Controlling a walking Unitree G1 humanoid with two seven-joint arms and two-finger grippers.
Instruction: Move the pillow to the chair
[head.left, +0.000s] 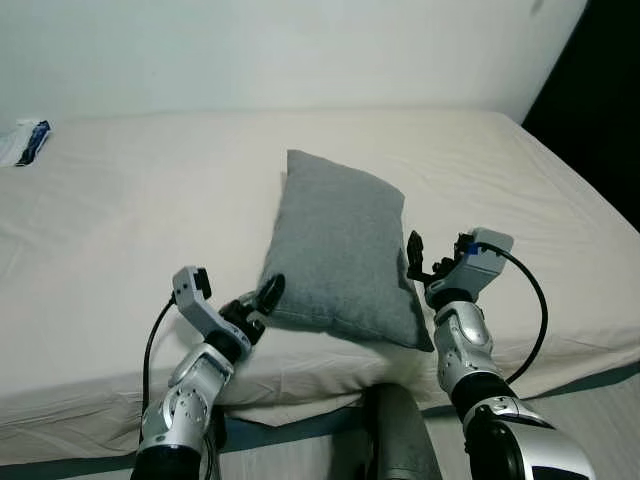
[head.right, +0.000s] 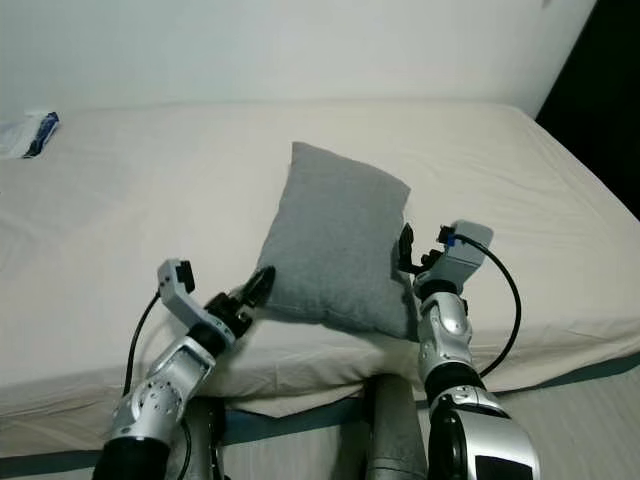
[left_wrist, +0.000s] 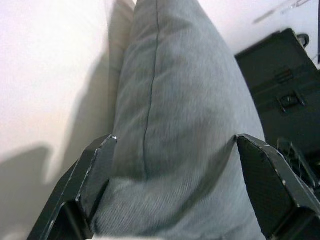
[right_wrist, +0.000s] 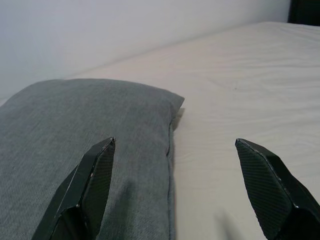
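Grey pillow (head.left: 343, 250) lies near the bed's (head.left: 120, 240) front edge, apparently unlifted; my left gripper (left_wrist: 170, 165) straddles its corner, right gripper (right_wrist: 175, 170) spread alongside.

- Left arm reaches forward and up from the lower left, elbow bent, wrist tilted inward toward the middle.
- Left gripper (head.left: 262, 298) has its two black fingers spread wide; in the left wrist view the fingers (left_wrist: 95, 170) sit on either side of the pillow (head.left: 340, 250) edge, touching or nearly touching it.
- Right arm rises nearly upright from the lower right, forearm vertical, a black cable looping out from the wrist.
- Right gripper (head.left: 418, 262) is held at the pillow's right edge, fingers apart; in the right wrist view one finger (right_wrist: 92, 185) is over the pillow, the other beside it.
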